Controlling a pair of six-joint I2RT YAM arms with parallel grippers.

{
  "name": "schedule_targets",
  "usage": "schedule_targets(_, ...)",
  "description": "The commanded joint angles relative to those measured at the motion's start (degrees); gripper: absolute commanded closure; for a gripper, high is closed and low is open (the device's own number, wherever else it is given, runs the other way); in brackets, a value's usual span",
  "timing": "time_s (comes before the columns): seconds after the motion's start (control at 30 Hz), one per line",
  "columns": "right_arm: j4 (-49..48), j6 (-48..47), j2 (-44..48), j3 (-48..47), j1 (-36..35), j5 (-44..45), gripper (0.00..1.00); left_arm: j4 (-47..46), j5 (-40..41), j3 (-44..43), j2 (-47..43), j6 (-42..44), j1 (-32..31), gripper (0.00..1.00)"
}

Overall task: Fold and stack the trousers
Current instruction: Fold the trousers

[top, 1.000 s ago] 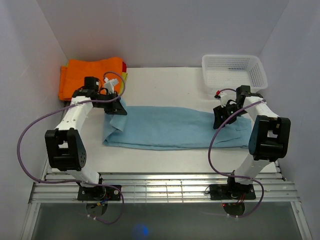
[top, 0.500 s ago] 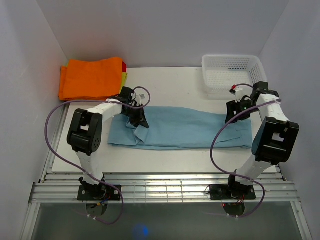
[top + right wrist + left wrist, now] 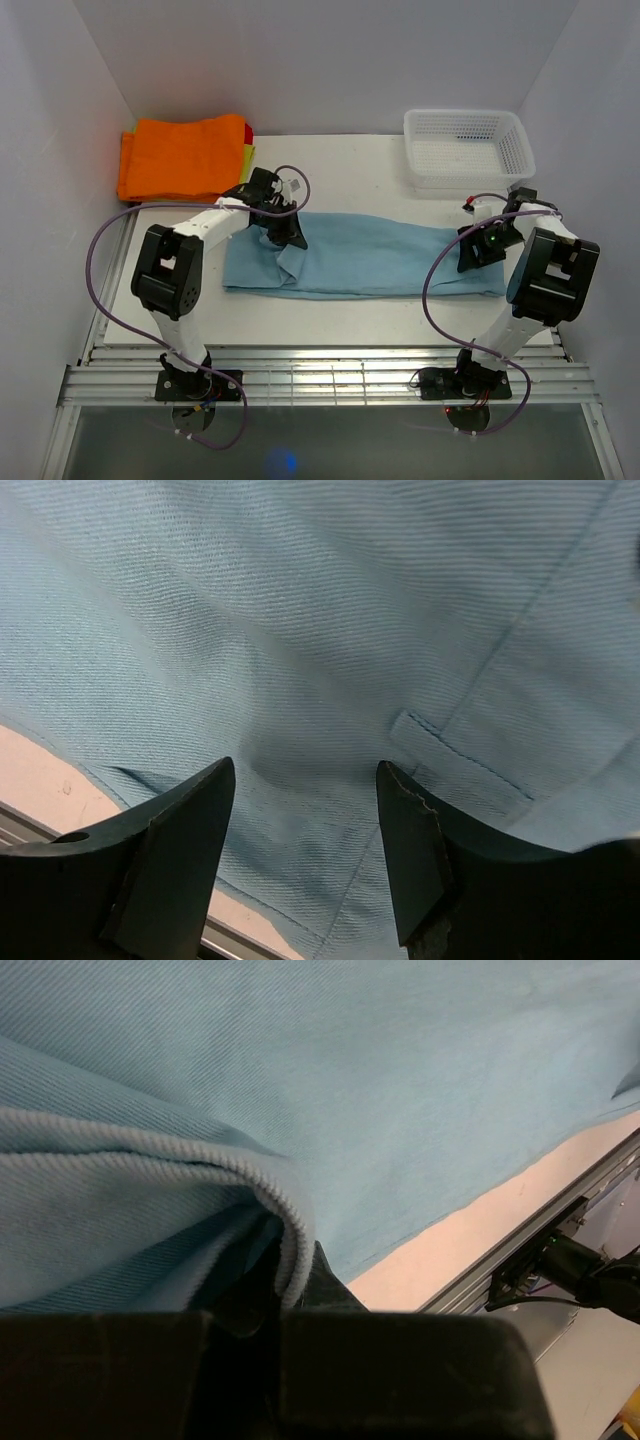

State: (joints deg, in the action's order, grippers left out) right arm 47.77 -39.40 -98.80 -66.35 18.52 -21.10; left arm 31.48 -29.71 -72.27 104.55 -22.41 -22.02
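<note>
The white counter carries everything, its near edge ending at a slatted metal rail. The trousers lie across it as one long, sky-blue strip running from the left tool to the right tool. Under the left tool the cloth end is lifted and doubled over on itself, so its true edge is hard to trace. Away to the left and beyond that tool sits a folded orange garment, with slivers of yellow and red cloth peeking from beneath it. Beyond the right tool stands a white mesh basket.

The left tool is closed, pinching a ribbed hem of the trousers. Its fingers are almost wholly buried in cloth and shadow in the wrist view. The right tool's fingers stand wide apart above the cloth, gripping nothing, a stitched seam showing between them.
</note>
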Motion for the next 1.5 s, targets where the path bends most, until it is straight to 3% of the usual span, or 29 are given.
schedule_targets(0.0, -2.85, -0.24, -1.04, 2.62, -0.86, -1.04, 0.36, -0.37, -0.61, -3.49, -3.74, -2.19, -2.23, 1.0)
schedule_targets(0.57, -2.42, -0.07, 0.19, 3.06, -1.56, -2.45, 0.37, -3.8, 1.68, -9.73, 9.0, -8.17, -8.3, 0.99)
schedule_targets(0.6, -2.5, -0.07, 0.28, 3.15, -1.65, -2.45, 0.36, -4.41, 1.42, -10.08, 9.44, -8.52, -8.39, 0.95)
schedule_targets(0.67, -2.42, -0.07, 0.28, 3.42, -1.65, -2.63, 0.35, -5.2, 0.19, -11.05, 10.14, -8.96, -8.48, 0.68)
schedule_targets(0.8, -2.33, -0.07, 0.37, 3.33, -1.82, -2.89, 0.35, -8.97, -3.76, -12.1, 9.01, -8.62, -9.27, 0.04)
schedule_targets(1.0, -1.89, 0.28, 0.72, 2.36, -2.44, -3.15, 0.35, -12.14, -9.56, -11.23, 4.27, -6.86, -11.37, 0.02)
schedule_targets(1.1, -1.63, 0.72, 1.16, 1.92, -2.88, -3.42, 0.35, -11.02, -7.65, -13.06, 2.59, -2.74, -13.92, 0.02)
schedule_targets(1.17, -1.54, 1.16, 1.51, 1.57, -3.4, -3.59, 0.35, -6.12, -1.69, -15.87, 2.32, 2.34, -16.72, 0.02)
schedule_targets(1.27, -1.28, 1.6, 1.86, 0.78, -3.85, -3.95, 0.35, -1.88, 6.32, -20.97, 3.73, 2.64, -17.53, 0.02)
schedule_targets(1.47, -0.13, 3.19, 2.39, -1.76, -3.93, -6.14, 0.35, 1.3, 28.18, -19.93, 2.15, 6.23, -20.34, 0.02)
